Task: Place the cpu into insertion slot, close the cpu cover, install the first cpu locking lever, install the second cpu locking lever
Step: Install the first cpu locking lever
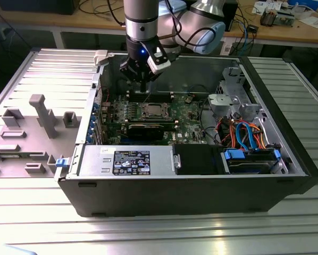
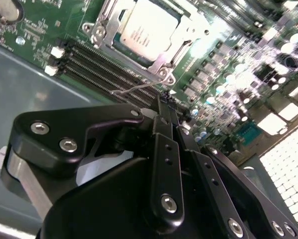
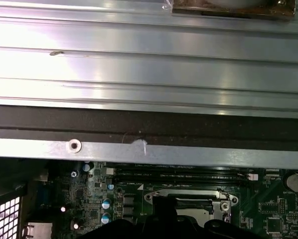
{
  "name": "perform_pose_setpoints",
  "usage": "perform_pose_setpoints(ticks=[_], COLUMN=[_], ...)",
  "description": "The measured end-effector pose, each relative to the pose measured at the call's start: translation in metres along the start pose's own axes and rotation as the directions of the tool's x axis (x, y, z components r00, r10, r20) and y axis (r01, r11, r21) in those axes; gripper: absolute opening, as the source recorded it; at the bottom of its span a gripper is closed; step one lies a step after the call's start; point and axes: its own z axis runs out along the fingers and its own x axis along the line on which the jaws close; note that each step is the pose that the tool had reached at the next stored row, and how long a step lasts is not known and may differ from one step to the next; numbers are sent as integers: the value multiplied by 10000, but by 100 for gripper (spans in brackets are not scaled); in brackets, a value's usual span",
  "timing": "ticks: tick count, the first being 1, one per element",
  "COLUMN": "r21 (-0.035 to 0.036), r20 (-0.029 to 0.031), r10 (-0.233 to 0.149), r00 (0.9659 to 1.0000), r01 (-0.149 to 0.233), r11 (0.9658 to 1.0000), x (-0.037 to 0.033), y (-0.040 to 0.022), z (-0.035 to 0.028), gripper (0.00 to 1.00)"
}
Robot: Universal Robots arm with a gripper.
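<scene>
The black two-fingered gripper [image 1: 143,85], fingers pressed together, hovers just beyond the silver-grey square cpu [image 2: 148,27] under its silver frame cover [image 2: 161,64].

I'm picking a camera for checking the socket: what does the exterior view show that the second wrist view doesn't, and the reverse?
The exterior view adds the whole open black computer case, blue and orange cables and the grey power supply box. The second wrist view adds the thin silver cpu cover framing the chip. Shared: the black gripper above the silver-topped square cpu.
</scene>
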Motion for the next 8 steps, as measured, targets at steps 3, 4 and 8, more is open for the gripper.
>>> perform_pose_setpoints(ticks=[3, 4, 8], r21=[-1, 0, 2], r20=[1, 0, -2], r10=[5, 5, 6], r00=[10000, 10000, 10000], r01=[-5, -5, -6], r11=[10000, 10000, 10000], x=[-26, -41, -80], y=[-2, -3, -6], z=[10, 16, 40], gripper=[11, 11, 11])
